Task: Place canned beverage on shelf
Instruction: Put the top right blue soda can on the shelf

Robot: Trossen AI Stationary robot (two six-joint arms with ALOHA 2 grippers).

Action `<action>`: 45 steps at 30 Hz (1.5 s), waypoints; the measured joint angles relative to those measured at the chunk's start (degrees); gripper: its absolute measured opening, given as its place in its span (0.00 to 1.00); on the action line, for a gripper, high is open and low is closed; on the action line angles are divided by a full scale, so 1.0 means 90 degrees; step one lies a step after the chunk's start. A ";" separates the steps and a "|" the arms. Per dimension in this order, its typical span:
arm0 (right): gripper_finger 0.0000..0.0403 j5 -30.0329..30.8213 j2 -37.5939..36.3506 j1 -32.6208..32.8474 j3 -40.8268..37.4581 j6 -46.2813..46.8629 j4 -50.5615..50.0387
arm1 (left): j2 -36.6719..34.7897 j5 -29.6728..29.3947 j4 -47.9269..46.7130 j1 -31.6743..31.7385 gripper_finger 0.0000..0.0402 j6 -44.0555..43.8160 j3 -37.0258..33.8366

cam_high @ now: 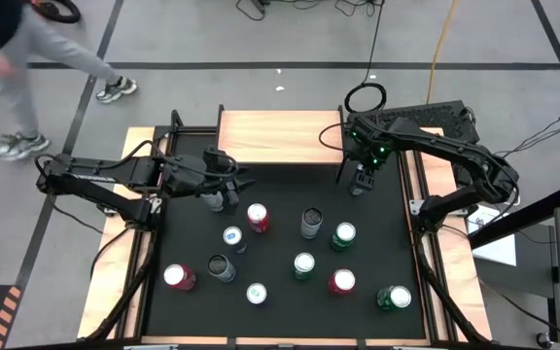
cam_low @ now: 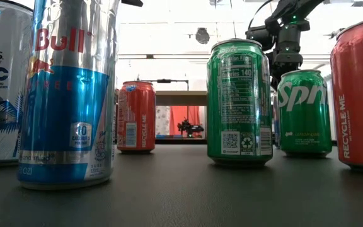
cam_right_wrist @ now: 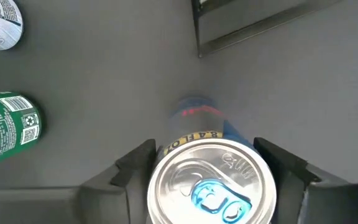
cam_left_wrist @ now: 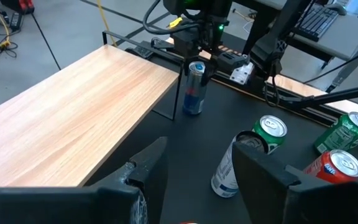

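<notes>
Two dark, near-black jointed metal arms w/ boxy segments: left arm point(cam_high: 115, 175) has black cables looped along its links, right arm point(cam_high: 455, 156) has cabling too, plus small green LEDs lit at its wrist point(cam_high: 377, 151). Left gripper point(cam_left_wrist: 194, 171) fingers point(cam_left_wrist: 145, 177) are matte black, angular wedge-shaped plastic or metal (hard to tell which). Right gripper point(cam_right_wrist: 213, 168) shows same dark faceted fingers point(cam_right_wrist: 135, 165), approx. symmetric.

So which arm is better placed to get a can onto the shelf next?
The right. Its hand straddles an upright slim blue can, just beside the shelf. The left hand hovers by the shelf's other front corner, with no can seen between its fingers.
</notes>
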 joint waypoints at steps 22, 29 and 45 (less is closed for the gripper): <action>0.51 -0.0699 -0.1291 0.0490 0.0710 0.0521 -0.1255 | -0.0002 -0.0136 0.0451 0.0005 0.45 0.0011 0.0001; 0.51 -0.1074 -0.1578 0.0827 0.1419 0.0935 -0.1394 | -0.0001 -0.0141 0.0519 0.0055 0.45 -0.0005 -0.0001; 0.51 -0.1358 -0.1615 0.1763 0.2531 0.1170 -0.0879 | -0.0012 0.1397 0.1620 0.0901 0.62 -0.0814 0.0001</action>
